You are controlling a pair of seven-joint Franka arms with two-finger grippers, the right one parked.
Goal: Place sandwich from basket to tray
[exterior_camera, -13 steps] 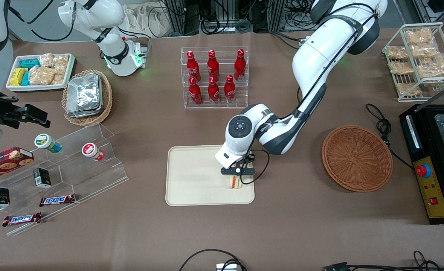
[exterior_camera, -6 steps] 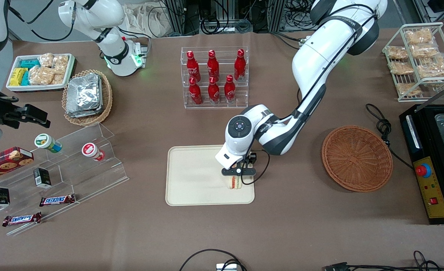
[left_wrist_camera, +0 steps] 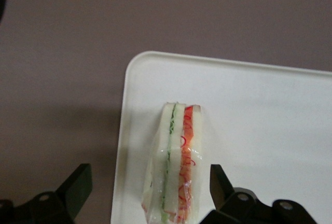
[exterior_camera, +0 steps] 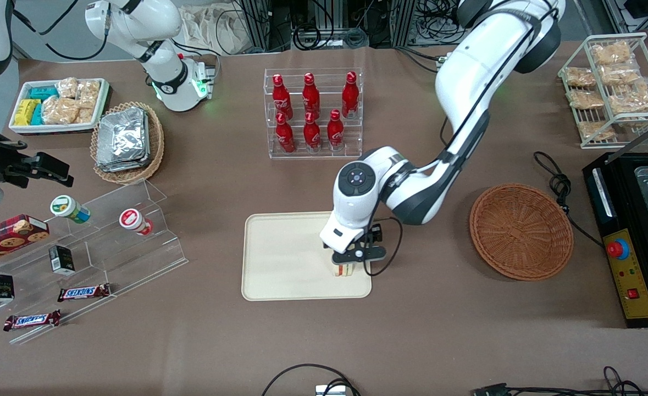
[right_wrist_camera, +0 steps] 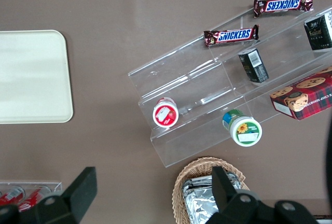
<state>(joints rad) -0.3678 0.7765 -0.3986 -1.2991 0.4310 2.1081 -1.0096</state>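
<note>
Gripper (left_wrist_camera: pixel 148 195) above the sandwich (left_wrist_camera: pixel 176 162), fingers (left_wrist_camera: pixel 78 185) spread wide apart, one on each side of the wedge and touching neither. In the front view, gripper (exterior_camera: pixel 351 263) directly over the sandwich (exterior_camera: pixel 344 269), well above it, near the tray corner closest to the front camera at the working arm's end. Sandwich lying on the tray (left_wrist_camera: pixel 270 115), just inside the rim, clear-wrapped, white bread with a green layer and an orange-red layer running lengthwise between the open fingers. Tray (exterior_camera: pixel 285 258) cream-beige, flat on the brown table (exterior_camera: pixel 439 330), stretching away from the gripper toward the parked arm's end; rest of its surface bare.

Farther out toward the working arm's end, well apart from the gripper: round reddish-brown basket (exterior_camera: pixel 520 231), nothing visible in it. Farther from the front camera than the gripper: clear rack of red bottles (exterior_camera: pixel 313 113). Toward the parked arm's end, well apart: clear stepped display (exterior_camera: pixel 98 247) with two small lidded cups (exterior_camera: pixel 136 221) and chocolate bars (exterior_camera: pixel 83 292), a lighter wicker basket of foil packs (exterior_camera: pixel 126 142), a small white tray of snack packs (exterior_camera: pixel 60 104). At the working arm's end, farthest out: wire rack of tan snack packs (exterior_camera: pixel 612 88).
</note>
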